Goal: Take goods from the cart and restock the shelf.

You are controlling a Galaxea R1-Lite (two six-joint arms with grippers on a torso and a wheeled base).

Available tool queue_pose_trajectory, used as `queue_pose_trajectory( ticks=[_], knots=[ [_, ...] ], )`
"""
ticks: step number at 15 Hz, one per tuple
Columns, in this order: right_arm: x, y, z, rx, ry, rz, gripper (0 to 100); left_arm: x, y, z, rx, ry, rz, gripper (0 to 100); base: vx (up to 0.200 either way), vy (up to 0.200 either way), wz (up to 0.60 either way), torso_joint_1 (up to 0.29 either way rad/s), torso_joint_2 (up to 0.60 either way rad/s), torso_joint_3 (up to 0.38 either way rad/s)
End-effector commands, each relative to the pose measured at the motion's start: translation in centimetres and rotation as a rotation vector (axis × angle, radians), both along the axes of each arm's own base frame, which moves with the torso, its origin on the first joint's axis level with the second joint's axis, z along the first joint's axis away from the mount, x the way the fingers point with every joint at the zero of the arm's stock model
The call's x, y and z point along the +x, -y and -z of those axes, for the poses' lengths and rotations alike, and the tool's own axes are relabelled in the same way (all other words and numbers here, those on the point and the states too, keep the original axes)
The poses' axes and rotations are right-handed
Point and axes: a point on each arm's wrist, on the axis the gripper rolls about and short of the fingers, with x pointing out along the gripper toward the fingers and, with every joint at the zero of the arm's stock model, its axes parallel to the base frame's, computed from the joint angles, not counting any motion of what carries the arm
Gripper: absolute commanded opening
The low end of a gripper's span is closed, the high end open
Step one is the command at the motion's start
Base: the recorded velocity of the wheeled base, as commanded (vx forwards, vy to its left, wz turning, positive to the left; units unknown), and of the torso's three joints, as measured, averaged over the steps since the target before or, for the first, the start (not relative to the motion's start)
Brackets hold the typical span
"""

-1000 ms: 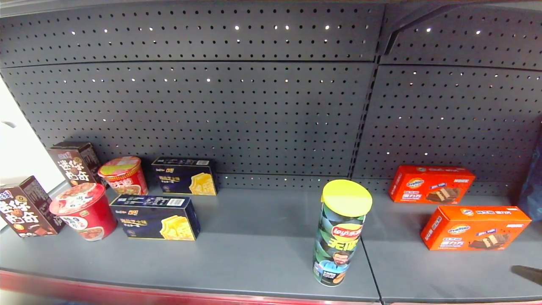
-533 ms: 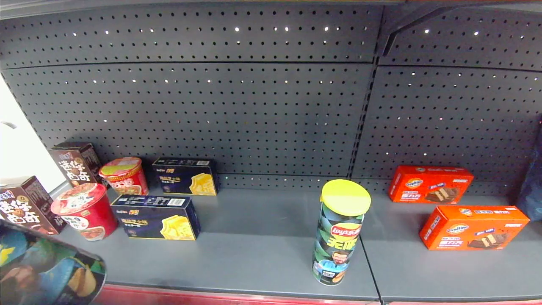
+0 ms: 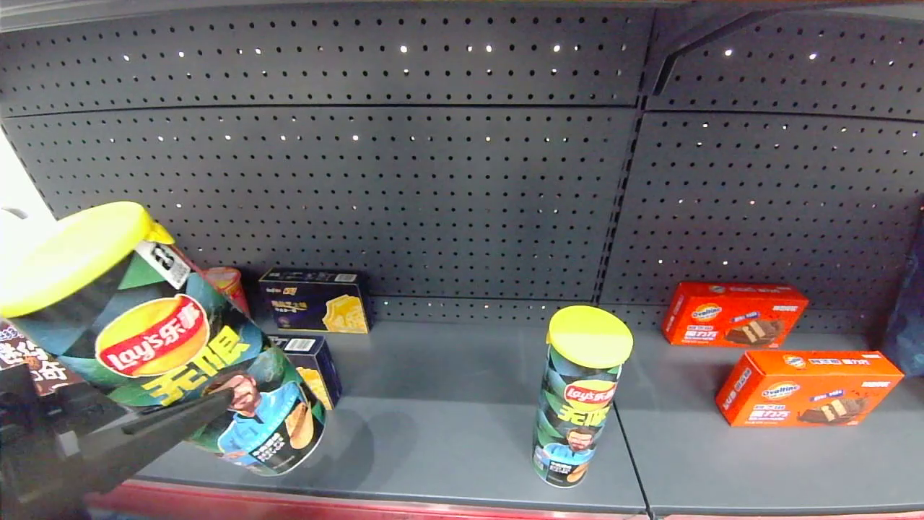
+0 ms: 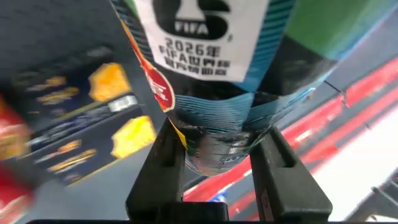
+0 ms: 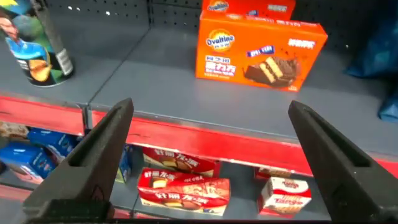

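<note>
Left gripper (image 4: 217, 148): its two black fingers are closed on the lower body of a tall cylindrical crisp canister with a glossy printed wrap and a yellow plastic lid (image 3: 159, 339), one finger on either side, just above the base. The canister is tilted, lid toward the left, with its base over the front left of the flat grey metal shelf (image 3: 447, 433); contact with the shelf cannot be determined. Partly hidden behind it are a brown carton (image 3: 29, 361) and two dark blue rectangular cardboard boxes (image 3: 317, 300), the rear one against the perforated dark metal back panel (image 3: 433, 180). At centre, a matching yellow-lidded crisp canister (image 3: 581, 397) stands upright near the front edge. To the right lie two orange rectangular cardboard boxes (image 3: 808, 386), one behind the other. Right gripper (image 5: 209, 109): fingers spread wide, holding nothing, positioned in front of the shelf's red edge strip (image 5: 205, 134).
</note>
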Motion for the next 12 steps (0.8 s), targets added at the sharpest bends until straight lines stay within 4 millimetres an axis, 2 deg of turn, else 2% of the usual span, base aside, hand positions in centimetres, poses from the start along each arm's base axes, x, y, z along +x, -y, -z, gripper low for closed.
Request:
queue_pose_trajectory(
  ticks=[1, 6, 8, 12],
  knots=[
    [0.06, -0.02, 0.08, 0.011, -0.008, -0.002, 100, 1.42, 1.06, 0.85, 0.028, -0.067, 0.035, 0, 0.000, 0.000, 0.00, 0.000, 0.00, 0.000],
    [0.07, -0.05, 0.14, 0.021, -0.012, -0.019, 100, 2.05, 1.43, 0.97, 0.037, -0.086, 0.043, 0, 0.000, 0.000, 0.00, 0.000, 0.00, 0.000],
    [0.06, -0.10, 0.14, 0.021, -0.012, -0.043, 100, 2.12, 1.45, 1.12, 0.040, -0.094, 0.043, 0, 0.000, 0.000, -0.60, 0.010, 0.00, 0.000],
    [0.05, -0.11, 0.09, 0.026, -0.011, -0.046, 100, 2.32, 1.61, 1.13, 0.040, -0.098, 0.052, 0, 0.000, 0.000, 0.00, 0.000, 0.00, 0.000]
  ],
)
